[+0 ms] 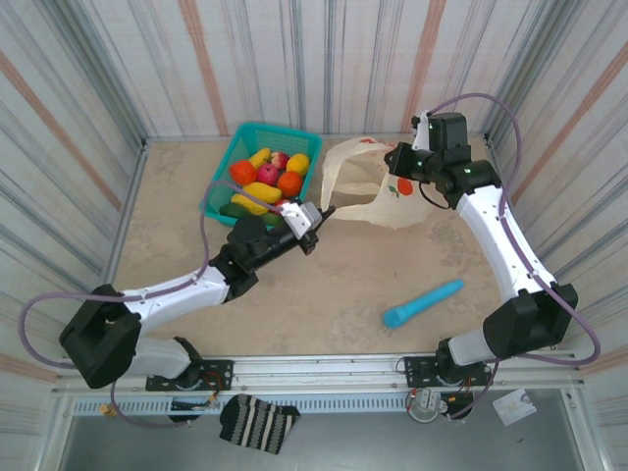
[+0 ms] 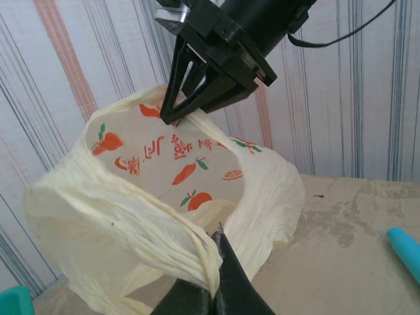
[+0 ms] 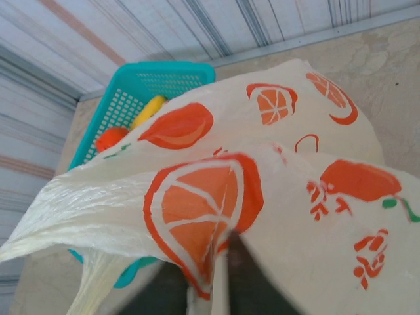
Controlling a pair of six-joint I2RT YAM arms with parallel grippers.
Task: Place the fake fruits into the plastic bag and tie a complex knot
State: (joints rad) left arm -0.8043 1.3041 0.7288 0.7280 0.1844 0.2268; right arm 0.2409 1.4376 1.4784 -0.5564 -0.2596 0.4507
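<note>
Left tool (image 1: 312, 221) clamped shut on a twisted strand of the plastic bag (image 2: 190, 170) rim, mouth held open above the table (image 1: 334, 285). Right tool (image 2: 177, 113) at the far rim; can't tell whether it pinches the film. Fake fruits (image 1: 267, 177) all in the teal basket (image 1: 224, 172) beside the bag. Risks: thin film tearing or sliding from my left grip under tension; mouth collapsing if the right hold is loose. Print: orange citrus, script seen through the film, unreadable.

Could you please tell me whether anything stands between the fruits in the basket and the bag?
Nothing visible does: the fruits sit in the basket right beside the bag.
</note>
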